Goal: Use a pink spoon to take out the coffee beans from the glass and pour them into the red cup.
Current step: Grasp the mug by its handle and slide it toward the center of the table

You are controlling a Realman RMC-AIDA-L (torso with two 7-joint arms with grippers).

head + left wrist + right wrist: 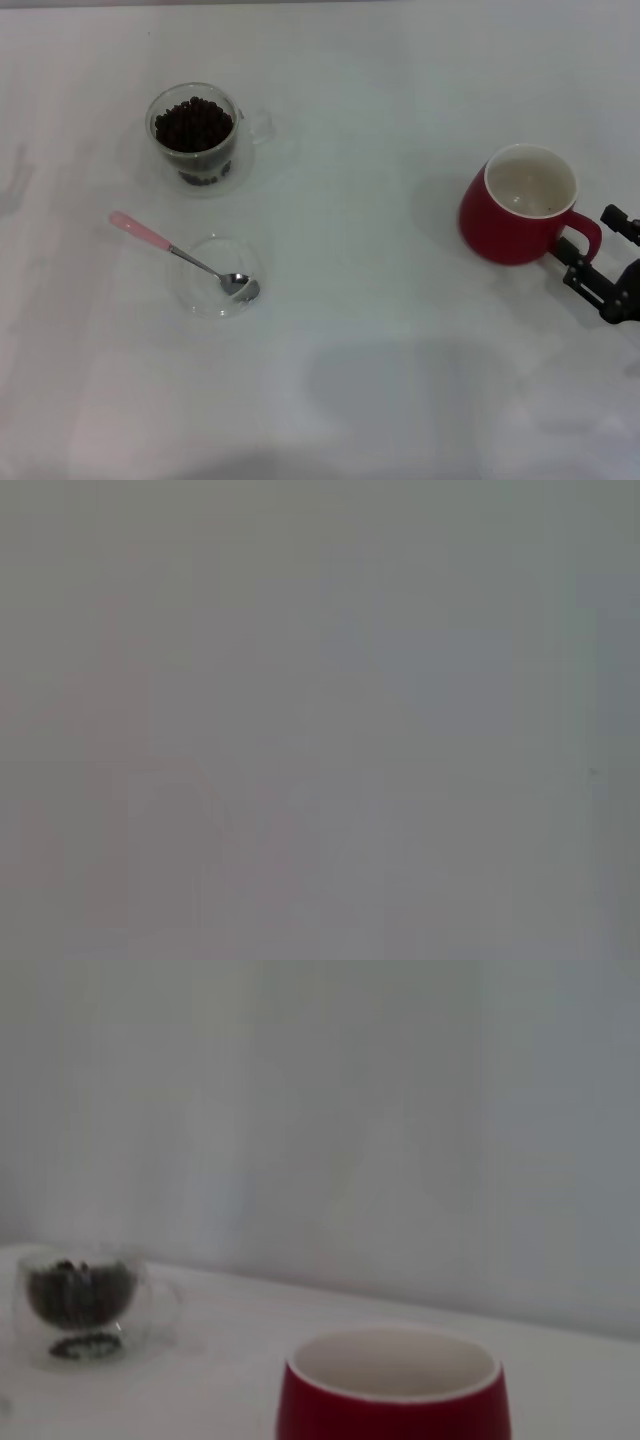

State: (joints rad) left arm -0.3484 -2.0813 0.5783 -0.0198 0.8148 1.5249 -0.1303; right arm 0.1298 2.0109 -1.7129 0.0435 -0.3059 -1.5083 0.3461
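The glass (196,135) stands at the far left of the table, filled with coffee beans (193,124). The pink spoon (180,254) lies nearer me, its metal bowl resting in a shallow clear dish (216,277) and its pink handle pointing left and away. The red cup (520,205) stands upright at the right, and I see no beans inside it. My right gripper (600,255) is open at the cup's handle (588,236), one finger on each side of it. The right wrist view shows the red cup (395,1400) close up and the glass (80,1305) farther off. My left gripper is out of view.
The white table (380,350) carries nothing else that I can see. The left wrist view shows only a plain grey surface. A pale wall fills the background of the right wrist view.
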